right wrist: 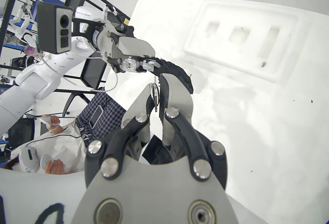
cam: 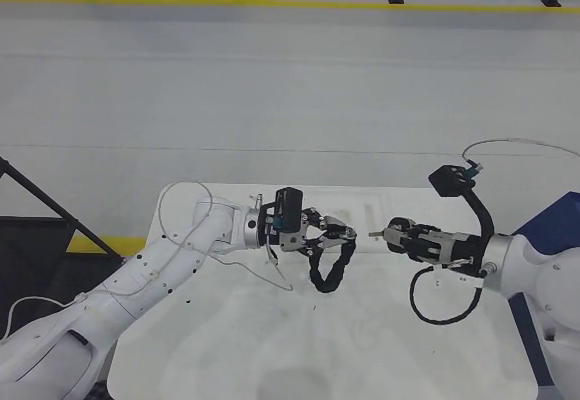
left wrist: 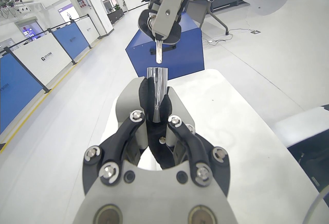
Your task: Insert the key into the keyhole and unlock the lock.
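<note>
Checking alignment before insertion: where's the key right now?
In the left wrist view the key is pinched in the right end effector, its tip just short of the lock held by the left end effector.

The left claw (left wrist: 154, 90) grips the chrome lock (left wrist: 157, 79) above the white worktop (left wrist: 231, 117). The right claw (left wrist: 161, 34) holds the key (left wrist: 159, 53), tip just short of the lock's end.

A short open gap parts the key (left wrist: 159, 51) tip from the lock (left wrist: 157, 88) mouth, nearly in line. The lock's black cable (cam: 332, 272) hangs under the left hand (cam: 342, 236). The right hand (cam: 390, 233) faces it. A foam tray (right wrist: 195, 37) lies on the table (cam: 270, 340) beyond both.
</note>
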Robot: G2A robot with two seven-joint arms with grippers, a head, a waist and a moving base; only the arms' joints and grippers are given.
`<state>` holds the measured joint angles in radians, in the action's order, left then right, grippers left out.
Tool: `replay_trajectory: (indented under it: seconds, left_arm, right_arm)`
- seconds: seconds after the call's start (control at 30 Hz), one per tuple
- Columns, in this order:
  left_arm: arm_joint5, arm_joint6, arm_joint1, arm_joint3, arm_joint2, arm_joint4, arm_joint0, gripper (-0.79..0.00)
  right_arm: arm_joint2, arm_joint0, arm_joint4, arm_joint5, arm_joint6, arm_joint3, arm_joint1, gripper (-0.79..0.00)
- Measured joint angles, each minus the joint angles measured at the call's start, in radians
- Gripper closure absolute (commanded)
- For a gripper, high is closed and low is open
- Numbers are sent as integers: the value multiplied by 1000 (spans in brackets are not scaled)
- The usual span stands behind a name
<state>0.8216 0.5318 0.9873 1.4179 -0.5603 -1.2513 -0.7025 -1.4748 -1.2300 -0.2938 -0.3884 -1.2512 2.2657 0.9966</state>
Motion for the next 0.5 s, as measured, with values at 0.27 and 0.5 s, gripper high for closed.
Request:
replay_trajectory:
  seconds: [0.27, 0.5]
  left_arm:
    - [-122, -22, 20, 66, -17, -52, -33, 0]
    - [-230, 20, 41, 67, -19, -123, -62, 0]
  right_arm:
    - [-1, 47, -47, -113, -70, 86, -14, 0]
    - [59, 103, -60, -121, -59, 84, -26, 0]
